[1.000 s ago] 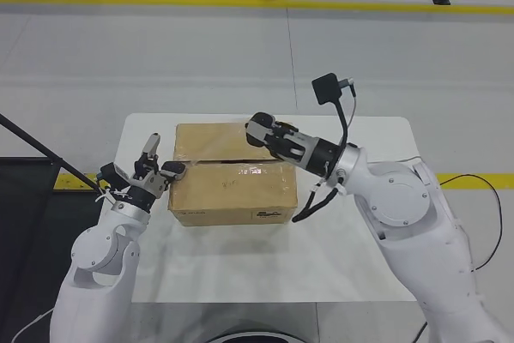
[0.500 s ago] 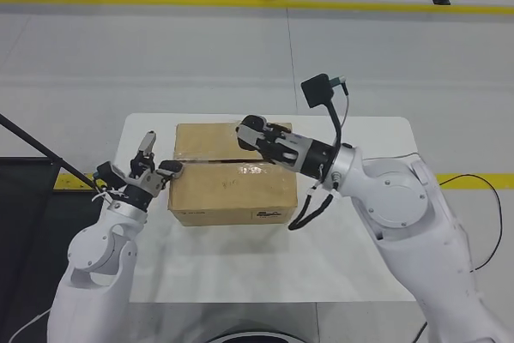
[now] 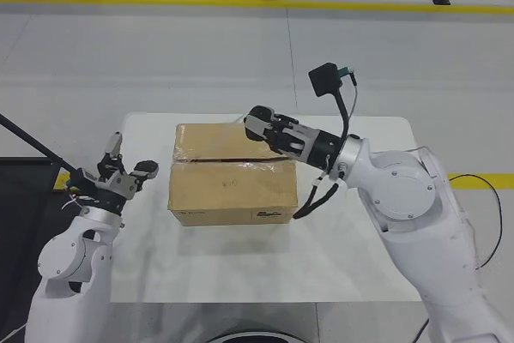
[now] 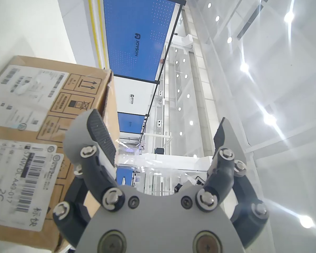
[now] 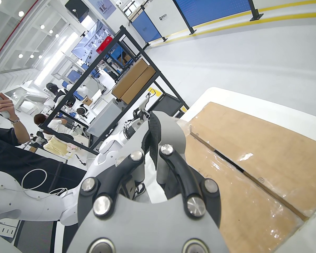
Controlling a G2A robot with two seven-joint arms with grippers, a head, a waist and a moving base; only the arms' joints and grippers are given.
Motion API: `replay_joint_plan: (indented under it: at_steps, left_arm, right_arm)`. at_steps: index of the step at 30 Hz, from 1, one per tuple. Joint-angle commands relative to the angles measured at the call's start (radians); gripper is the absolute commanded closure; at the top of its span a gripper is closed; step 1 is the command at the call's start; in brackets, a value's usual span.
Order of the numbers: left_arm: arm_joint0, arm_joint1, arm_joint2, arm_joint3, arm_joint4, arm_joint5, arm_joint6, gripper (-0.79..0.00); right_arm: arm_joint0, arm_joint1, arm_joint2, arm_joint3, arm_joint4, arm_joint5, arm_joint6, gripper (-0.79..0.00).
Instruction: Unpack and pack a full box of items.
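Note:
A brown cardboard box (image 3: 231, 184) lies mid-table, its two top flaps meeting along a dark seam (image 5: 226, 159) with wrinkled clear tape (image 5: 252, 196) beside it. My right gripper (image 3: 255, 123) hovers over the far flap near the box's far edge. Its fingers (image 5: 158, 130) are shut, with a loose crumpled tape end close by; I cannot tell if tape is pinched. My left gripper (image 3: 130, 156) is open and holds nothing, a short way off the box's left end. In the left wrist view the labelled box end (image 4: 42, 101) stands beside the open gripper (image 4: 162, 140).
The white table (image 3: 351, 240) has bare surface in front of and to the right of the box. A thin black pole (image 3: 25, 141) slants past the table's left side over a dark floor mat (image 3: 16, 223). A metal rack (image 5: 137, 80) stands off the table.
My left gripper drew away leftward from the box's left end, where it had been touching. My right gripper slid left along the top, then returned right toward the far edge.

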Motion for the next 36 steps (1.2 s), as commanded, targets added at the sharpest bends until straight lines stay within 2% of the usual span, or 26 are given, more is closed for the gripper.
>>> replay_joint_plan:
  at_steps: [1, 7, 10, 19, 36]
  left_arm:
    - [0.011, 0.001, 0.002, -0.002, -0.009, -0.001, -0.03, -0.785]
    - [0.043, 0.005, -0.014, -0.004, -0.102, 0.002, -0.14, -0.785]
    - [0.054, 0.009, -0.012, -0.005, -0.094, 0.014, -0.171, -0.785]
    - [0.043, 0.013, 0.042, 0.025, -0.039, 0.02, -0.162, -0.785]
    - [0.042, 0.022, 0.048, 0.04, -0.044, 0.03, -0.152, -0.785]
  right_arm:
    - [0.004, -0.001, -0.002, -0.003, -0.002, 0.0, 0.0, 0.0]
    - [0.022, -0.005, -0.015, 0.007, -0.006, 0.002, -0.001, 0.0]
    - [0.03, -0.008, -0.021, 0.011, -0.005, 0.0, -0.001, 0.0]
    - [0.049, -0.014, -0.034, 0.015, -0.006, -0.003, -0.002, 0.0]
    - [0.085, -0.021, -0.049, 0.027, -0.003, -0.024, 0.031, 0.0]
